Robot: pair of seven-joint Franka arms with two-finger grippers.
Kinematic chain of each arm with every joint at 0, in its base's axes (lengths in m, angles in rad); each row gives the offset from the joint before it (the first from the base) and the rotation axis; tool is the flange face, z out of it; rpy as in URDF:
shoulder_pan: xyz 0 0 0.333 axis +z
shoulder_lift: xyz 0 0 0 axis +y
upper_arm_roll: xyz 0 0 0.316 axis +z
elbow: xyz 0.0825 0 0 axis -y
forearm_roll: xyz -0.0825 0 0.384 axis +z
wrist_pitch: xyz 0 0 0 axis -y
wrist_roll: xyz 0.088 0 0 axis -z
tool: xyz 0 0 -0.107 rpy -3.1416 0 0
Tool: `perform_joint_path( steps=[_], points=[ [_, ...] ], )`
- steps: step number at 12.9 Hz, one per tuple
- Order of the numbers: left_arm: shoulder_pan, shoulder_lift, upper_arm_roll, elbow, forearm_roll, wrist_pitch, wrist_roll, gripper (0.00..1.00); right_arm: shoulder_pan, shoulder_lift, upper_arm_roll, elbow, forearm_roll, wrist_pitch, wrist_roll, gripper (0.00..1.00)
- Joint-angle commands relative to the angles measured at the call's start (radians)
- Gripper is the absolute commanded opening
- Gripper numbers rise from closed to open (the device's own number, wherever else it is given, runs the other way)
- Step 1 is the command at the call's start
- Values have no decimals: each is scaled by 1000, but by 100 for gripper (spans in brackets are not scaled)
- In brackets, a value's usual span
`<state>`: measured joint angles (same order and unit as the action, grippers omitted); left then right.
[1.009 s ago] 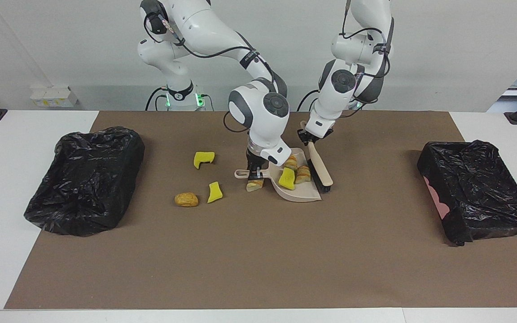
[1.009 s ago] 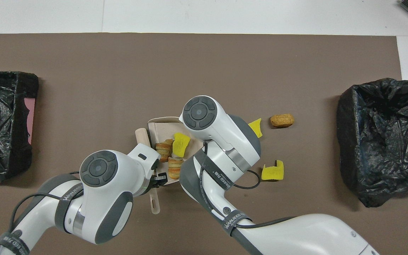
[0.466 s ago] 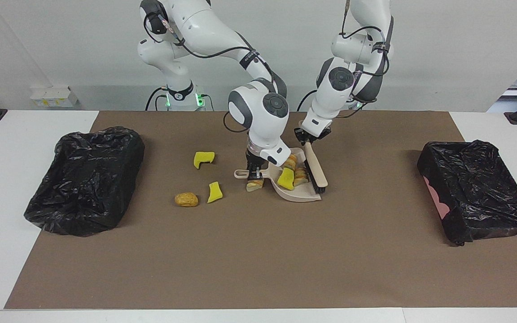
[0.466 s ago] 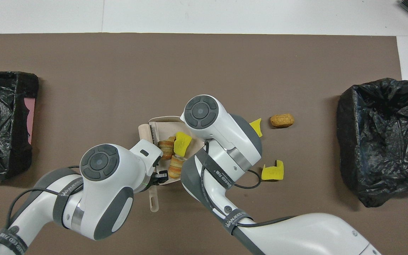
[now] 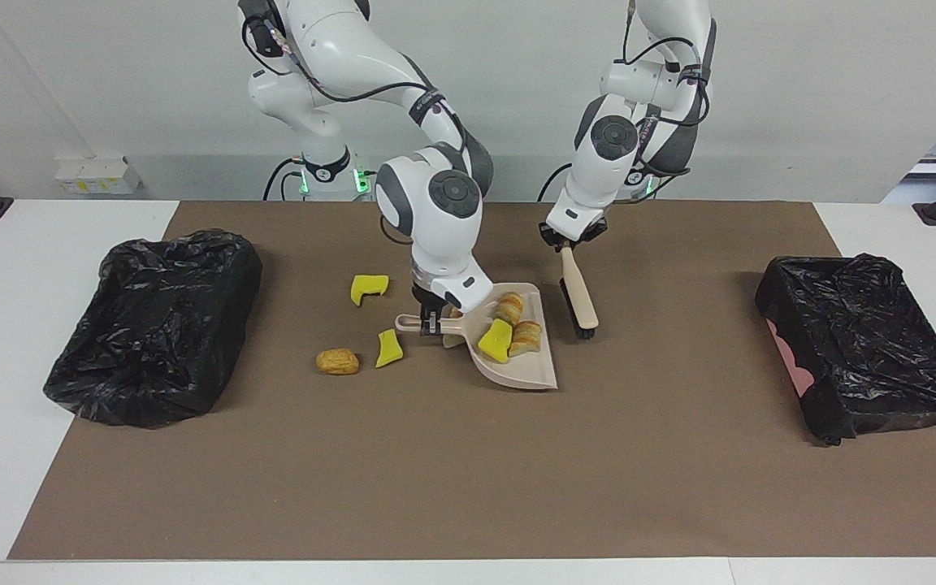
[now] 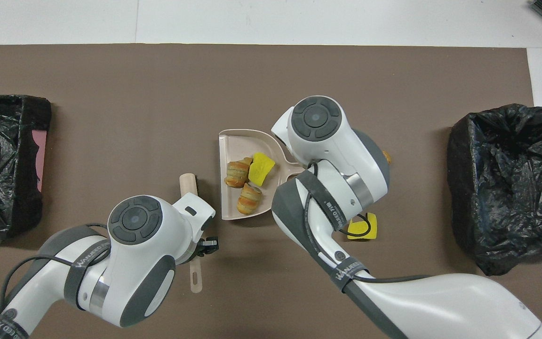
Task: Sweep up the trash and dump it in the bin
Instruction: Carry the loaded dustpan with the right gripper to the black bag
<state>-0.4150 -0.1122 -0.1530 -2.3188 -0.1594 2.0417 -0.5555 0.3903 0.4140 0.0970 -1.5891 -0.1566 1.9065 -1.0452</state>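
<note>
While the beige plastic dustpan [image 5: 517,353] hangs tilted over the middle of the brown mat [image 5: 468,471] that covers the white worktop [image 5: 62,227], the right gripper [image 5: 432,315] pinches its handle, fingers pressed tight on it. Three scraps of the trash lie in the pan — one bright yellow sponge-like chunk [image 5: 496,340] and two tan-brown bread-like pieces [image 5: 509,307] [image 5: 526,336]; from overhead the yellow chunk [image 6: 261,168] sits beside the two rolls [image 6: 238,173] [image 6: 249,198].

Another tan piece [image 5: 453,339] peeks out just under the pan's handle, mostly hidden. On the mat, toward the right arm's end, lie a yellow chunk with a notch [image 5: 369,288], a second, narrower yellow chunk [image 5: 389,348] and, just beside it, a rounded brown bread-like piece [image 5: 337,361].

At the left arm's side of the pan the left gripper [image 5: 569,244] is clamped on the handle of the beige brush with black bristles [image 5: 578,299], which slants down so that its bristle end is at the mat, near the dustpan but apart from it.

Two bins lined with crumpled black plastic bags stand at the ends of the mat — one at the right arm's end [image 5: 151,325], one at the left arm's end [image 5: 866,341], the latter showing a pink patch on its wall.
</note>
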Motion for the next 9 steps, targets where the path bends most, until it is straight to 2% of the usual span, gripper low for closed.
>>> perform_joint_path(
  steps=[1, 3, 7, 9],
  points=[
    [-25, -87, 3, -121, 18, 104, -11, 0, -79, -33, 10, 20, 51, -26, -85, 0],
    [-73, -128, 3, -169, 17, 117, -53, 0, -137, -58, 10, 24, 55, -38, -139, 0],
    [-235, -167, 3, -221, 18, 121, -225, 0, -281, -72, 9, 54, 52, -55, -266, 0],
    [-283, -181, 3, -283, 18, 164, -245, 0, -332, -83, 3, 54, 54, -78, -311, 0]
  ],
)
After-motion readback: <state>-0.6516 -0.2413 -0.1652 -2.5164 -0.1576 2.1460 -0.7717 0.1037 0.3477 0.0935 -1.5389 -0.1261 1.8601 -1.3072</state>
